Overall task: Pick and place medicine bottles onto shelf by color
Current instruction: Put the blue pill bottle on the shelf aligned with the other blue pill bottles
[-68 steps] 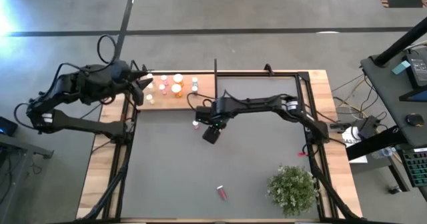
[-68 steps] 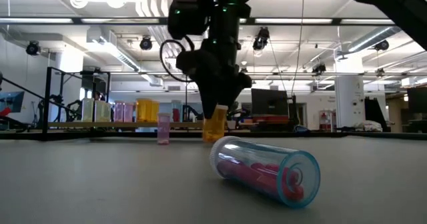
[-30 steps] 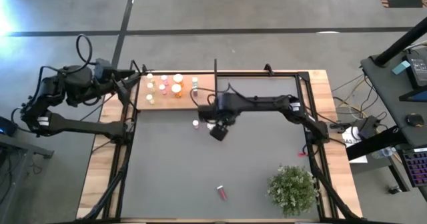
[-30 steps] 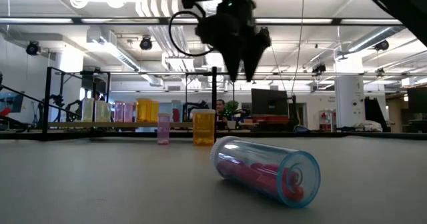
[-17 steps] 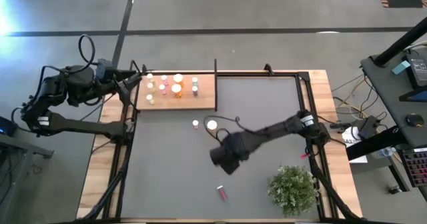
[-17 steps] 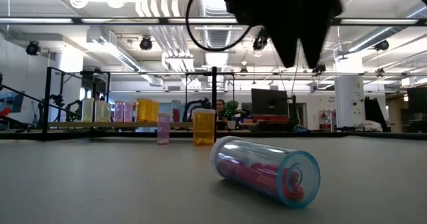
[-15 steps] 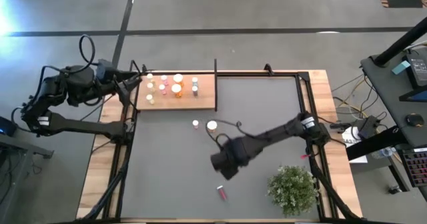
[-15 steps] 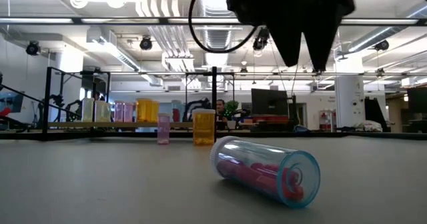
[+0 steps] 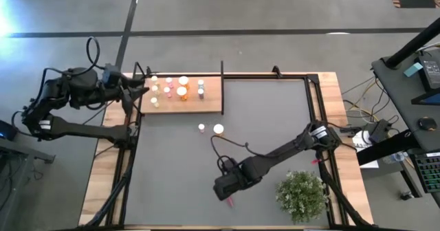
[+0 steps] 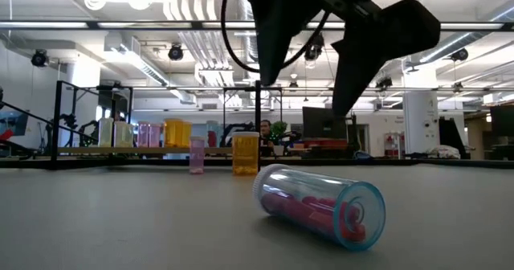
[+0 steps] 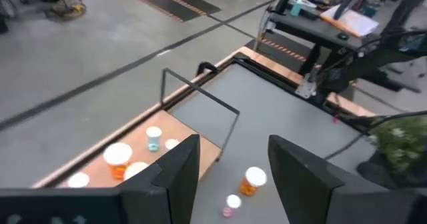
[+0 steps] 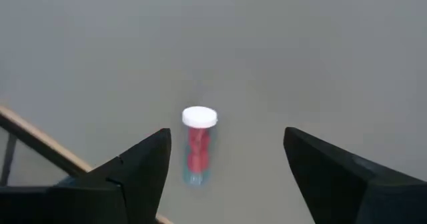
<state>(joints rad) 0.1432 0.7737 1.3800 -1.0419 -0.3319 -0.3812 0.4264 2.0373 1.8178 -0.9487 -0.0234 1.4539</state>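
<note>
- Lying on its side on the matte dark grey tabletop (image 9: 172, 169), a clear plastic cylindrical bottle (image 10: 320, 205) with a white cap holds red-pink contents.
- Right gripper (image 10: 309, 57), dark fingers spread wide and empty, hangs above that bottle.
- Flat light-wood shelf (image 9: 212, 100) carries small upright white-capped bottles (image 9: 175, 89).
- An orange bottle (image 9: 218, 129) and a tiny pink bottle (image 9: 201, 128) stand on the tabletop near the shelf.
- Left gripper (image 11: 230, 174), fingers parted around nothing, sits by the shelf's end.
</note>
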